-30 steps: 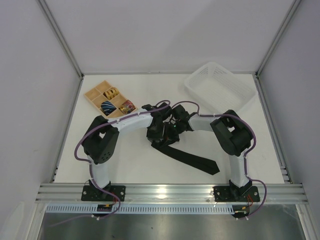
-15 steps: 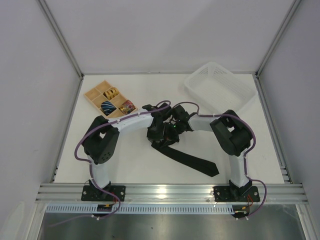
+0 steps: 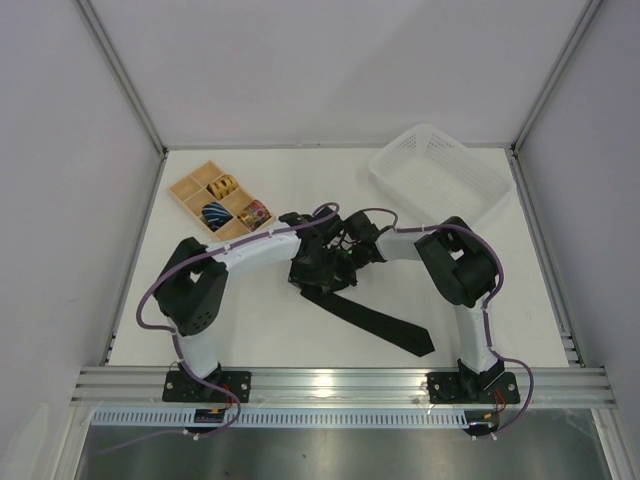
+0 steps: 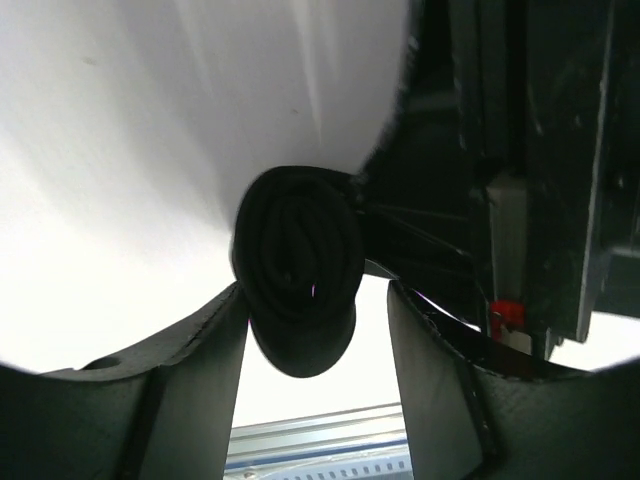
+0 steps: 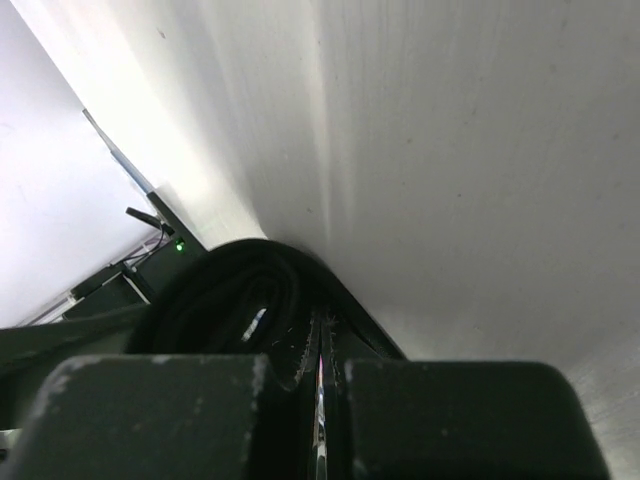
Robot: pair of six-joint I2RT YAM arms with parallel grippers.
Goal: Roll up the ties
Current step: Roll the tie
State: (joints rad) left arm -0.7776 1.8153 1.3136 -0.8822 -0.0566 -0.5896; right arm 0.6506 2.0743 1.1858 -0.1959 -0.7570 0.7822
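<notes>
A black tie lies mid-table with its pointed tail stretching toward the front right. Its other end is wound into a coil, which both grippers cover in the top view. My left gripper stands open, its fingers either side of the coil's lower edge, with a narrow gap on the right. My right gripper meets it from the right. In the right wrist view the right gripper is shut, its tips pinching the tie at the coil, where the strip leaves.
A wooden compartment tray at the back left holds three rolled coloured ties. A white plastic basket stands at the back right. An aluminium rail runs along the front edge, between the arm bases.
My left gripper has opened off the coil and its elbow has shifted left. The right gripper stays shut in place. The tie's tail lies as before.
</notes>
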